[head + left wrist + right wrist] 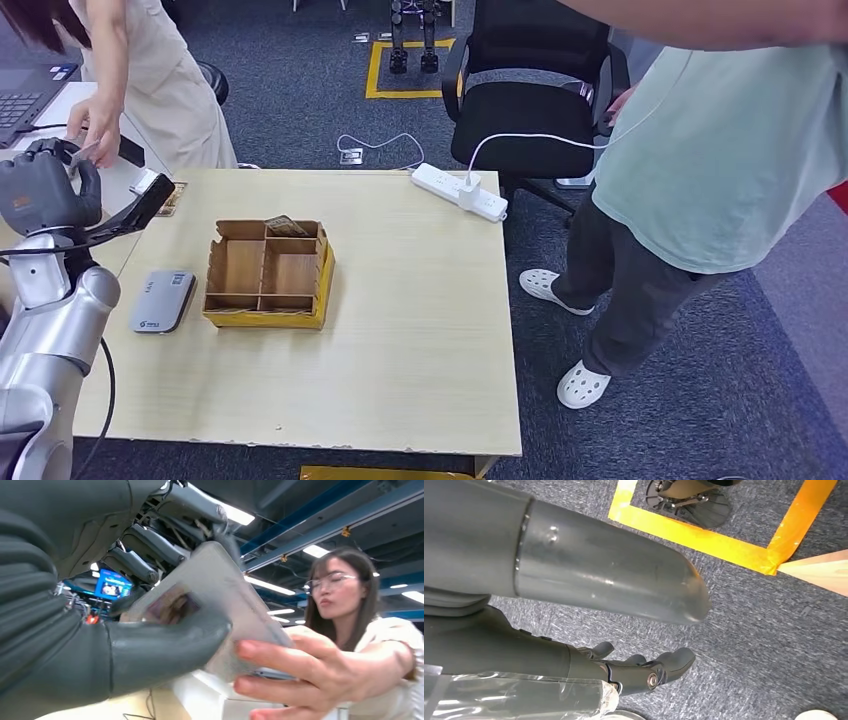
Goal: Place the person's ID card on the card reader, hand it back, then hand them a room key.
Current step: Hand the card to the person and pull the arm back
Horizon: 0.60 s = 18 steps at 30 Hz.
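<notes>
My left hand (45, 190) is raised at the table's far left corner and pinches the ID card (210, 595) between thumb (165, 640) and fingers. A person in a beige top stands there, and their hand (310, 680) grips the card's other end. On the table's left side lies the grey card reader (162, 300) with nothing on it. Beside it is a wooden compartment box (268, 272) with a card (285, 226) in a back compartment. My right hand (644, 672) hangs over the carpet, fingers apart, holding nothing.
A white power strip (460, 192) with a plugged cable lies at the table's far edge. A black office chair (530, 110) stands behind it. A second person (700, 170) in a light green shirt stands close to the table's right side. A laptop (25, 95) sits far left.
</notes>
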Each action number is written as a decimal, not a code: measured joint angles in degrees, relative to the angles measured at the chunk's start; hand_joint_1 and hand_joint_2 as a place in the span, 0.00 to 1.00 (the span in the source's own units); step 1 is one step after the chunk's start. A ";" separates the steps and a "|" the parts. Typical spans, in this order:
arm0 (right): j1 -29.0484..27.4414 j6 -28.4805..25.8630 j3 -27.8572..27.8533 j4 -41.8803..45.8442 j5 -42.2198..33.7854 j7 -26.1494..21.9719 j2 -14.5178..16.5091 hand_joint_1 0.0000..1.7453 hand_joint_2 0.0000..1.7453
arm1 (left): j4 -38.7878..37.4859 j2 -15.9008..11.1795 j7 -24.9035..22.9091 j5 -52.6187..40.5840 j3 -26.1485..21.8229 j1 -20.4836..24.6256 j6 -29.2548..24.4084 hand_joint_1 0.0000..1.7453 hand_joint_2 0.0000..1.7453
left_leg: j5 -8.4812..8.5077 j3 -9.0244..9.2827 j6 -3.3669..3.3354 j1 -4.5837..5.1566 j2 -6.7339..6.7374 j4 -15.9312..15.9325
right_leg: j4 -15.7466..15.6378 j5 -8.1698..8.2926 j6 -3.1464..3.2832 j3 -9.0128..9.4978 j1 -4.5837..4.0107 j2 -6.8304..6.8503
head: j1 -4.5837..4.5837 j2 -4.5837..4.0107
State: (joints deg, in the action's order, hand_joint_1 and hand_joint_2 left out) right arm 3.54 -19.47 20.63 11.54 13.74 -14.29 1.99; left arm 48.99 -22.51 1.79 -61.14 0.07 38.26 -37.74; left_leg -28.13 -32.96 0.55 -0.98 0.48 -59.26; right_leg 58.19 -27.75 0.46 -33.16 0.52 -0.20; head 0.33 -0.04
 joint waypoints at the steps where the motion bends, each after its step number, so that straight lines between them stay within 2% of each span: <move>1: -0.01 0.01 0.00 0.00 0.05 -0.06 0.02 0.00 0.00 | -0.26 0.11 0.46 0.54 0.00 0.09 -0.04 0.00 1.00 | 0.00 0.00 0.00 0.00 0.00 0.00 | 0.00 0.00 0.00 0.00 0.00 0.00 | 0.00 0.00; 4: -0.03 0.06 0.01 -0.01 0.34 -0.07 0.05 0.00 0.00 | -0.78 0.35 2.12 3.12 0.00 0.18 0.82 0.00 1.00 | 0.00 0.00 0.00 0.00 0.00 0.00 | 0.00 0.00 0.00 -0.02 0.00 -0.01 | 0.00 0.00; 7: -0.05 0.18 0.11 -0.02 0.79 0.33 0.06 0.00 0.00 | -1.15 0.64 3.31 6.69 0.01 0.64 6.50 0.00 1.00 | 0.00 0.00 0.00 0.00 -0.02 0.00 | 0.00 0.00 0.00 -0.03 0.00 0.00 | 0.00 0.00; 10: -0.08 0.43 0.32 -0.02 1.14 0.71 0.06 0.00 0.00 | -1.26 0.61 5.85 12.71 0.53 1.36 19.43 0.00 1.00 | 0.00 -0.01 0.00 0.00 -0.01 0.00 | 0.01 0.00 0.00 -0.02 0.00 0.00 | 0.00 0.00; 13: -0.13 0.78 0.42 -0.04 1.16 0.57 0.03 0.00 0.00 | 0.09 -1.01 8.26 18.67 2.43 1.48 31.85 0.00 1.00 | 0.00 -0.01 0.00 -0.02 0.15 0.00 | 0.05 0.03 0.04 -0.03 -0.02 -0.13 | -0.01 0.00; 16: -0.30 1.14 0.42 -0.04 1.17 0.27 -0.13 0.00 0.00 | 4.64 -4.64 10.65 25.96 4.31 0.61 41.41 0.00 1.00 | -0.02 -0.02 0.02 -0.04 0.31 0.00 | 0.06 0.05 0.07 -0.08 -0.03 -0.30 | -0.01 0.00; 18: -0.40 1.31 0.42 -0.04 1.23 0.01 -0.29 0.00 0.00 | 9.15 -8.31 12.11 31.84 5.64 -0.60 49.24 0.00 1.00 | -0.04 -0.04 0.05 -0.06 0.34 0.01 | 0.07 0.03 0.07 -0.12 -0.06 -0.34 | 0.01 0.00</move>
State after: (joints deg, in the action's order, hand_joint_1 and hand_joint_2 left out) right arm 3.15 -18.16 21.05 11.50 14.97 -14.29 1.70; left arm 58.15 -30.82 13.90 -29.30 5.70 37.66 11.50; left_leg -28.16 -33.00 0.59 -1.04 0.82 -59.25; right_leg 58.26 -27.71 0.53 -33.28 0.46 -0.53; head 0.34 -0.04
